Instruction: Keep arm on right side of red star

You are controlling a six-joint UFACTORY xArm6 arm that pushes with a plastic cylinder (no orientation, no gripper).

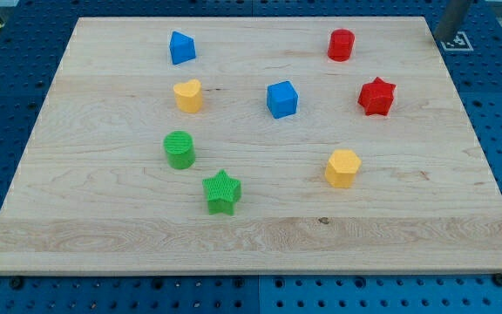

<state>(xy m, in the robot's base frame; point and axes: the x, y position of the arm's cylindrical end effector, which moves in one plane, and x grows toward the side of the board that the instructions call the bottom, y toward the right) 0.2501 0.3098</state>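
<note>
The red star (376, 96) lies on the wooden board (251, 235) at the upper right. My rod comes in at the view's top right corner, and my tip (444, 36) sits just off the board's top right corner. It is to the right of the red star and above it in the view, well apart from it. It touches no block.
A red cylinder-like block (341, 44) lies up and left of the star. A blue cube (281, 99), a blue block (181, 47), a yellow heart (188, 95), a green cylinder (179, 149), a green star (222, 192) and a yellow hexagon (342, 167) are spread over the board. A white tag (457, 41) lies by my tip.
</note>
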